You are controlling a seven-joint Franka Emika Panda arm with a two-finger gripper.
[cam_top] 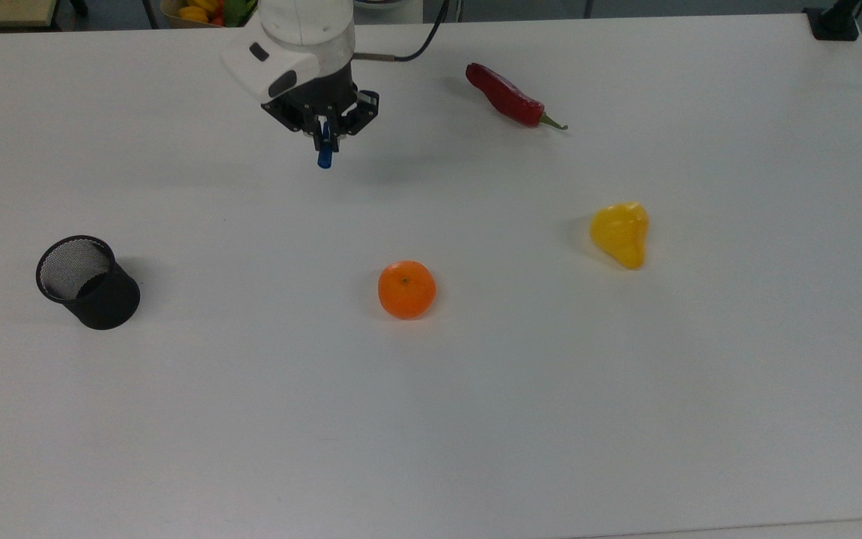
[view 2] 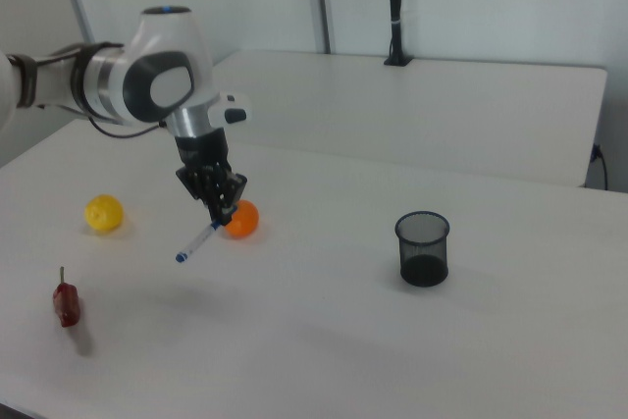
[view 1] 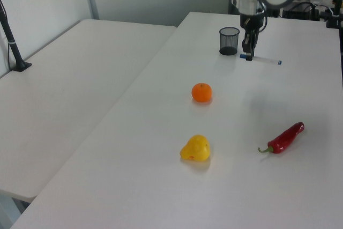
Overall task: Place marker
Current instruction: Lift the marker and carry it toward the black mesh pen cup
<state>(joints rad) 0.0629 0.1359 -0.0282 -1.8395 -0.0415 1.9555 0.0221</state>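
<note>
Gripper (cam_top: pixel 324 133), upper left of the top view: fingers clamped on the marker (view 2: pixel 199 240), held clear above the table (cam_top: pixel 476 374), tilted.

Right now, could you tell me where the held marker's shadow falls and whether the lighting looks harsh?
Top view: soft, even light; a faint shadow smudge on the table beside the marker. Right view: a diffuse shadow lies below the marker, clear of it.

Marker (view 1: pixel 261 59) in raised gripper (view 1: pixel 247 53) beside mesh cup (view 1: pixel 228 41).
</note>
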